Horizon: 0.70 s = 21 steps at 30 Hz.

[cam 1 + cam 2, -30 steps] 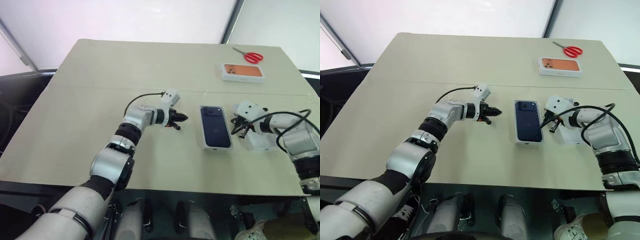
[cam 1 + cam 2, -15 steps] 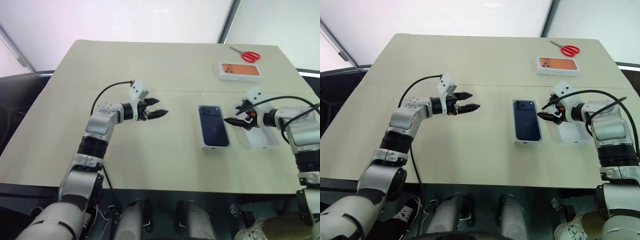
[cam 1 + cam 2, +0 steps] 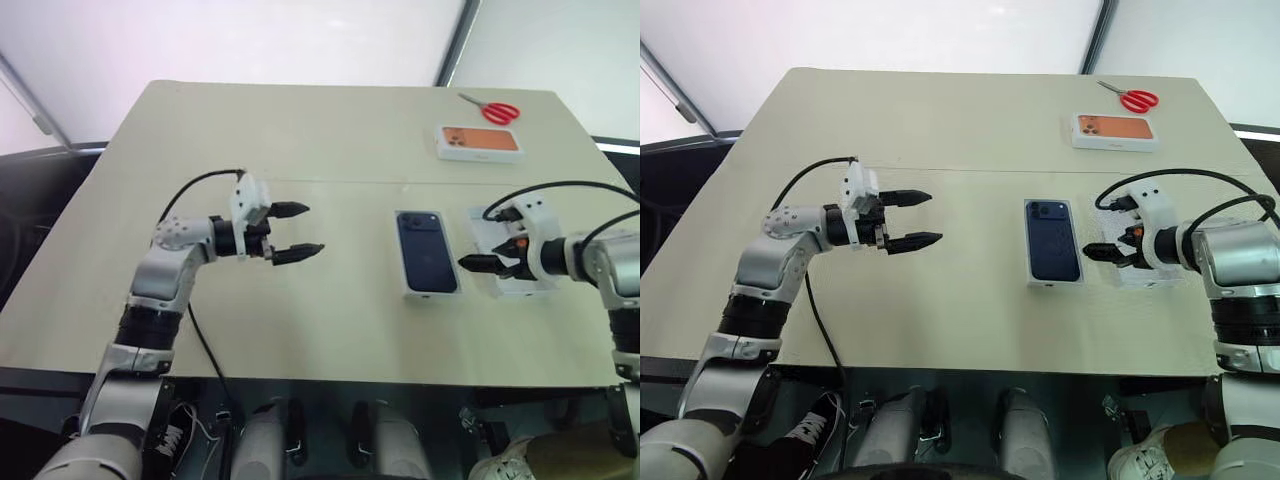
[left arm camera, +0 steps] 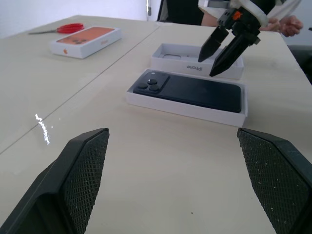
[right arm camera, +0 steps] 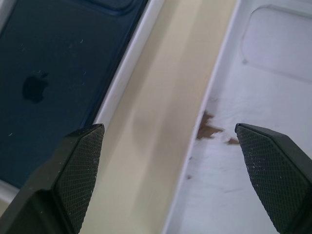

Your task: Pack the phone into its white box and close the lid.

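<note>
**Left eye view: phone seated in tray, lid alongside, both grippers empty**

Item 1, left gripper (image 3: 297, 231): held above the table (image 3: 300, 130), pointing toward the phone, its 2 black fingers spread wide with nothing between them. Well apart from every item listed below.

Item 2, right gripper (image 3: 484, 264): hovers over the strip of table between tray and lid, pointing toward the tray. Its 2 fingers are parted and hold nothing; the right wrist view shows 1 finger over the phone side and the other over the lid side.

Item 3, phone (image 3: 426, 264): dark navy, lying flat with its back up and the camera cluster at the far end. It sits inside the white box (image 4: 187, 108), a shallow tray whose low walls frame it closely. Position: just beside the right gripper's tips; well away from the left gripper, straight along its pointing line.

Item 4, lid (image 4: 171, 54): white shell, lying open side up on the table, parallel to the tray and just apart from it. It lies on the far side of the right gripper from the phone, partly under that gripper. Small brown marks show on its inner floor in the right wrist view.

Item 5, box with an orange phone picture (image 3: 483, 143): far beyond the right gripper, near the table's far edge.

Item 6, red-handled scissors (image 3: 497, 110): just past item 5.
</note>
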Motion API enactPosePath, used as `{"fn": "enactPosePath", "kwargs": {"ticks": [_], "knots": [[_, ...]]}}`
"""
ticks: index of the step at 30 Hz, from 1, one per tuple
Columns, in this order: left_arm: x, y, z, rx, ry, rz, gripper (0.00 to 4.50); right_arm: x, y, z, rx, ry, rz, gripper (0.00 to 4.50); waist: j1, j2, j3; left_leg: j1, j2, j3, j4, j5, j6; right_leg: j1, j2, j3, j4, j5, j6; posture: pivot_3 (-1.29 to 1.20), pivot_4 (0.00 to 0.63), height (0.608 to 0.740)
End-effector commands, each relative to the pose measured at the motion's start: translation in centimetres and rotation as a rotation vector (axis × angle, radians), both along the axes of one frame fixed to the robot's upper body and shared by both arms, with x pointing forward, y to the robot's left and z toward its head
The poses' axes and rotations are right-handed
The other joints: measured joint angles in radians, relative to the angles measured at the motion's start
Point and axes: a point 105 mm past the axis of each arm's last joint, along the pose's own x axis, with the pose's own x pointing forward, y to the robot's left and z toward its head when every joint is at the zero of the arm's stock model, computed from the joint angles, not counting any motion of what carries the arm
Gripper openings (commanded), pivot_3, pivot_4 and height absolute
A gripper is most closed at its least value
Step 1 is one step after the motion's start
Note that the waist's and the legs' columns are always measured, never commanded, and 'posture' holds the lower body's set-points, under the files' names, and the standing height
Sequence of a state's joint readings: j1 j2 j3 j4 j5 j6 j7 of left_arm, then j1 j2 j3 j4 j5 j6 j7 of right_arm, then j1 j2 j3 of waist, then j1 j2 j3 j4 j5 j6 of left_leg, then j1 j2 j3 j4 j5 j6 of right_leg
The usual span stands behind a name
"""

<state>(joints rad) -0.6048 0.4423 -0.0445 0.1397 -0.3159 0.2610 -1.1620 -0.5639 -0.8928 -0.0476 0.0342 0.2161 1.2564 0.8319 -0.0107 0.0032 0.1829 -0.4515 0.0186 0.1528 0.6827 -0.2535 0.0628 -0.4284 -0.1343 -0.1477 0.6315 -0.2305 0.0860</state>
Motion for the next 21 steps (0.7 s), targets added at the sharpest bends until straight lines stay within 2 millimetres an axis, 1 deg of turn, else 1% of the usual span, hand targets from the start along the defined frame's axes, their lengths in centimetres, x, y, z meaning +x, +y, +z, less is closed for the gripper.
{"fn": "enactPosePath", "kwargs": {"ticks": [1,3,5,7,9,10,13,15,17,18,21], "knots": [[-1.0,0.1,1.3,-0.030,-0.066,-0.027,4.41,-0.1,-1.0,0.4,-0.038,-0.009,-0.065,4.49,0.000,0.000,0.000,0.000,0.000,0.000,0.000,0.000,-0.001,0.000,0.000,0.000,0.000,0.000,0.000,0.00,0.150,0.738],[-1.6,0.2,0.9,-0.021,-0.094,-0.035,4.41,0.2,-1.3,0.5,-0.043,-0.015,-0.096,4.49,-0.001,0.000,0.000,0.000,0.000,0.000,0.000,0.000,-0.001,0.000,0.000,0.000,0.000,0.000,0.000,0.00,0.150,0.738],[-2.4,0.1,0.6,-0.011,-0.116,-0.052,4.41,0.3,-0.8,0.7,0.012,-0.009,-0.117,4.49,-0.002,0.000,0.000,0.000,0.000,0.000,0.000,0.000,0.000,0.000,0.000,0.000,0.000,0.000,0.000,0.00,0.150,0.738],[-2.6,0.1,0.6,-0.012,-0.124,-0.055,4.41,0.2,-0.5,0.5,0.012,0.000,-0.112,4.49,-0.002,0.000,0.000,0.000,0.000,0.000,0.000,0.001,0.001,0.000,0.000,0.000,0.000,0.000,0.000,0.00,0.150,0.738],[-2.3,0.1,0.6,-0.013,-0.140,-0.036,4.50,0.2,-0.5,0.4,0.002,-0.002,-0.110,3.98,0.000,0.000,0.000,0.000,0.000,0.000,0.000,0.001,0.001,0.000,0.001,0.000,0.000,0.000,0.000,0.00,0.150,0.738],[-2.2,0.1,0.6,-0.013,-0.145,-0.031,4.50,0.3,-0.5,0.4,0.007,-0.003,-0.115,3.64,0.000,0.000,0.000,0.000,0.000,0.000,0.000,0.001,0.001,0.000,0.001,0.000,0.000,0.000,0.000,0.00,0.150,0.738],[-2.1,0.0,0.7,-0.016,-0.150,-0.031,4.50,0.4,-0.6,0.2,-0.024,-0.010,-0.116,2.16,0.000,0.000,0.000,0.000,0.000,0.001,0.000,0.001,0.002,0.000,0.001,0.000,0.000,0.000,0.000,0.00,0.150,0.738],[-2.1,-0.2,0.8,-0.017,-0.152,-0.031,4.50,0.3,-0.6,0.1,-0.032,-0.009,-0.116,1.02,-0.001,0.000,0.000,0.000,0.000,0.001,0.000,0.001,0.002,0.000,0.001,0.000,0.000,0.000,0.000,0.00,0.150,0.738],[-2.0,-0.3,0.7,-0.018,-0.154,-0.028,4.50,0.4,-0.6,-0.1,-0.025,-0.009,-0.133,0.11,-0.001,0.000,0.000,0.000,0.000,0.001,0.000,0.001,0.002,0.000,0.001,0.000,0.000,0.000,0.000,0.00,0.150,0.738],[-2.0,-0.4,0.7,-0.017,-0.155,-0.026,4.50,0.4,-0.6,-0.1,-0.026,-0.010,-0.145,0.04,-0.001,0.000,0.000,0.000,0.000,0.001,0.000,0.001,0.002,0.000,0.001,0.000,0.000,0.000,0.000,0.00,0.150,0.738],[-2.0,-0.3,0.5,-0.017,-0.148,-0.015,4.50,0.7,-0.7,0.0,-0.020,-0.019,-0.176,0.04,-0.002,0.000,0.000,0.000,0.000,0.001,0.000,0.001,0.002,0.000,0.001,0.000,0.000,0.000,0.000,0.00,0.150,0.738]]}}
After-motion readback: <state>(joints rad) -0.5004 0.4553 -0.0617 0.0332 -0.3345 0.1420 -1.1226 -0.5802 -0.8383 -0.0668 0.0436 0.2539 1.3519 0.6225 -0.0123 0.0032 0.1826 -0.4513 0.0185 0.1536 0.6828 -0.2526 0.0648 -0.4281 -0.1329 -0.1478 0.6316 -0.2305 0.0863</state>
